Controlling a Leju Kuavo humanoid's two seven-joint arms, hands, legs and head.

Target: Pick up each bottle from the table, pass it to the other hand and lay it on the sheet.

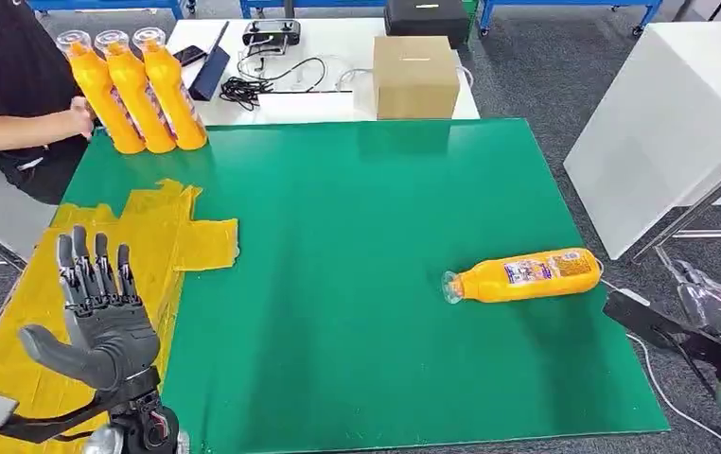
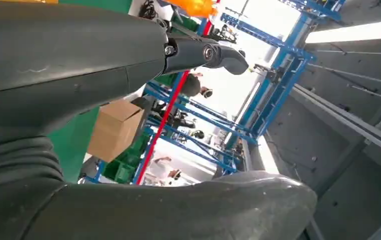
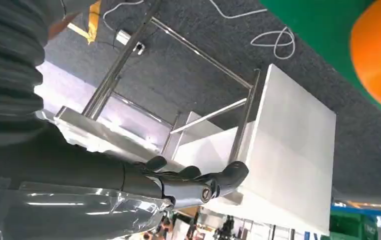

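Note:
One orange bottle lies on its side on the green mat, cap end toward the left; its rounded end also shows in the right wrist view. Three more orange bottles stand together at the mat's far left corner. The yellow sheet covers the mat's left side. My left hand is raised over the sheet, fingers spread upward, holding nothing. My right hand hangs off the table's right edge, just right of the lying bottle, fingers stretched out and empty.
A person's hand is beside the three standing bottles at the left. A cardboard box, a controller and cables lie on the white table behind. Another white table stands to the right, and cables lie on the floor.

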